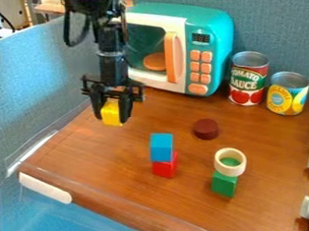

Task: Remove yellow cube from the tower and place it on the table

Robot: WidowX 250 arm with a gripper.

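hold the yellow cube (111, 113) clamped in the gripper (111, 116), behind and to the left of the blue block (162, 147), well apart from it. keep the squeeze steady, with a finger pressed on either flank. take the lift off the tower (163, 155) as done, by the look of it, and treat lowering and letting go as the step in hand. cannot tell the exact height above the table (110, 162); likely a little way up, so come down slowly rather than drop.

aim for the bare wood to the left of the blue block, a touch inward from the table's edge. go straight down, flat face level, until resting fully on the wood. open gently and evenly, to avoid dragging or tipping the cube. then rise straight up before swinging away.

steer clear of the blue block itself, perched on the red block (165, 166) and probably easy to knock. expect less trouble from the dark red disc (206, 129), behind and to the right of the blue block, or from the green block (224, 183) under the cream ring (230, 162), in front and to the right of it.
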